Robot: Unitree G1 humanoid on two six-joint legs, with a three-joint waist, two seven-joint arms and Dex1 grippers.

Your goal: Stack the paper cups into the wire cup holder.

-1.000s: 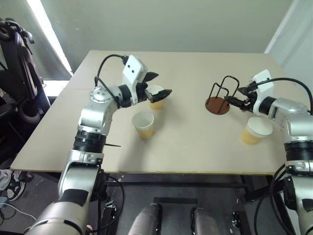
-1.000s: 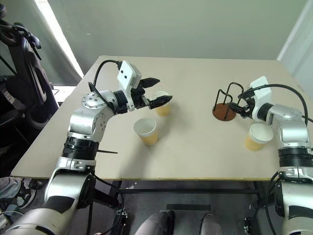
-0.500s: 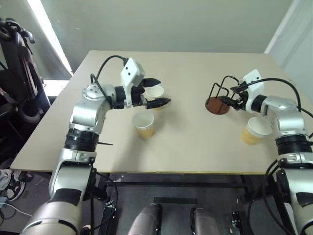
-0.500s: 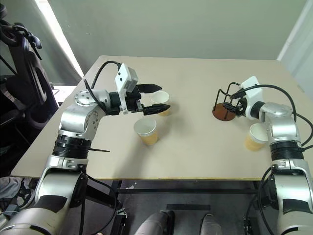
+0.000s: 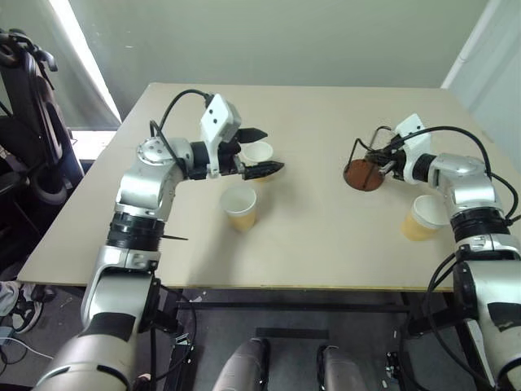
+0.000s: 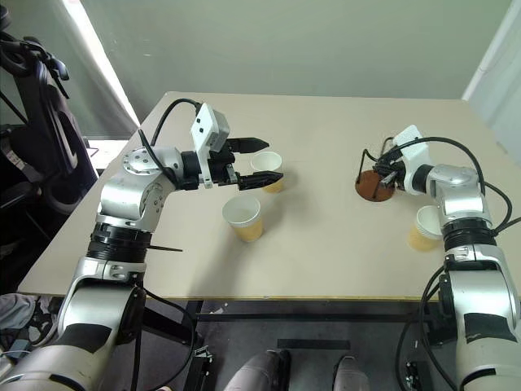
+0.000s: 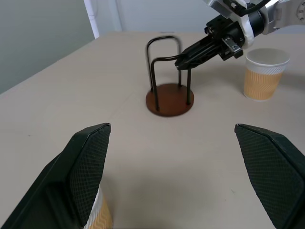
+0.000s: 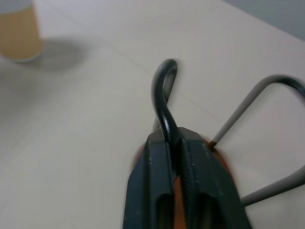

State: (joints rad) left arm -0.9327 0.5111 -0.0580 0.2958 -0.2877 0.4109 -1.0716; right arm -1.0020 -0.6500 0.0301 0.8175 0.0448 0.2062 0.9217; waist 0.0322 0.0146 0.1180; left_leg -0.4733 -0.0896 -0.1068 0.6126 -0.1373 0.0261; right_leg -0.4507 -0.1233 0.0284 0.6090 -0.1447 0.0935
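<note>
Right now R gripper point(image 8: 175, 157) is clamped on a wire loop of the wire cup holder point(image 5: 363, 174); L gripper point(image 5: 259, 152) spread wide with nothing between its fingers; no legible writing.

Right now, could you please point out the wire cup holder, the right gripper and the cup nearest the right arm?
wire cup holder point(image 7: 169, 99): left wrist view, disc base.
right gripper point(image 7: 183, 58): left wrist view, fingertips.
cup nearest the right arm point(image 5: 421, 218): left eye view, side wall.

three paper cups point(image 5: 241, 208), one wire cup holder point(image 5: 364, 168)
</note>
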